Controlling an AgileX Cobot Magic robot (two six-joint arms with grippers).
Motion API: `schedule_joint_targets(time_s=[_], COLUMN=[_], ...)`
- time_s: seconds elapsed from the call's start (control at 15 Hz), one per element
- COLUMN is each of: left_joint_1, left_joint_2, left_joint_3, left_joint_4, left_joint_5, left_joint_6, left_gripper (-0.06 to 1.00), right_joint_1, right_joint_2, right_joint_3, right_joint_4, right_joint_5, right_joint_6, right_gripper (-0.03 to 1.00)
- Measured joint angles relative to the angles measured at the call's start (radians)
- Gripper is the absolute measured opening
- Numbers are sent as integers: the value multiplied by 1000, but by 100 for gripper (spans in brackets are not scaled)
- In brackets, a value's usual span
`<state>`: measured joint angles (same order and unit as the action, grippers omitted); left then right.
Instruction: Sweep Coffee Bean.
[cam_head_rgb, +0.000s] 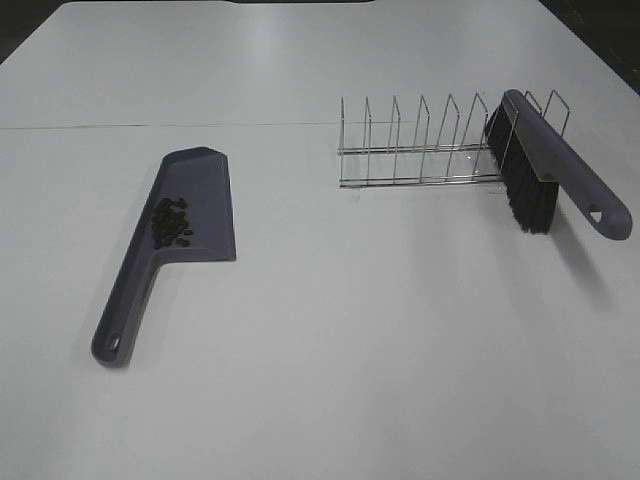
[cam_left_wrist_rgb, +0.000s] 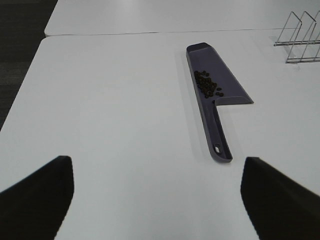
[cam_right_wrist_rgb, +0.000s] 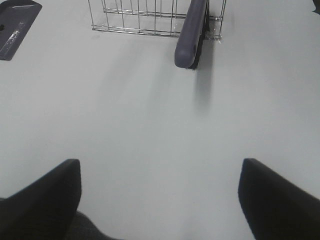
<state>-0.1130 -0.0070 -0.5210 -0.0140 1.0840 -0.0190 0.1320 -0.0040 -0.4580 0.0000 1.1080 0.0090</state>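
Observation:
The coffee bean cluster (cam_head_rgb: 170, 222) lies inside the purple dustpan (cam_head_rgb: 200, 180), which rests flat on the left of the white table with its handle toward the front. The left wrist view shows the same beans (cam_left_wrist_rgb: 208, 85) in the dustpan (cam_left_wrist_rgb: 220, 125), well ahead of my open left gripper (cam_left_wrist_rgb: 157, 195). A purple brush (cam_head_rgb: 560, 170) with black bristles leans in the wire rack (cam_head_rgb: 420, 150) at the right. My right gripper (cam_right_wrist_rgb: 160, 200) is open and empty, short of the brush (cam_right_wrist_rgb: 190, 35). Neither gripper appears in the exterior high view.
A seam between two white tabletops (cam_head_rgb: 150, 127) runs across the back. The dustpan's corner (cam_right_wrist_rgb: 15, 30) shows at the edge of the right wrist view. Dark floor (cam_left_wrist_rgb: 20, 55) lies beyond the table's left edge.

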Motion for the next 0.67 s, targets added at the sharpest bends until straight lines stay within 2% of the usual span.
schedule_joint_targets(time_s=[0.67], left_joint_1=[0], left_joint_2=[0], left_joint_3=[0], left_joint_4=[0], left_joint_5=[0], left_joint_6=[2], left_gripper=[83], right_joint_1=[0], right_joint_2=[0], right_joint_3=[0], right_joint_4=[0], right_joint_5=[0], right_joint_6=[0], right_gripper=[75])
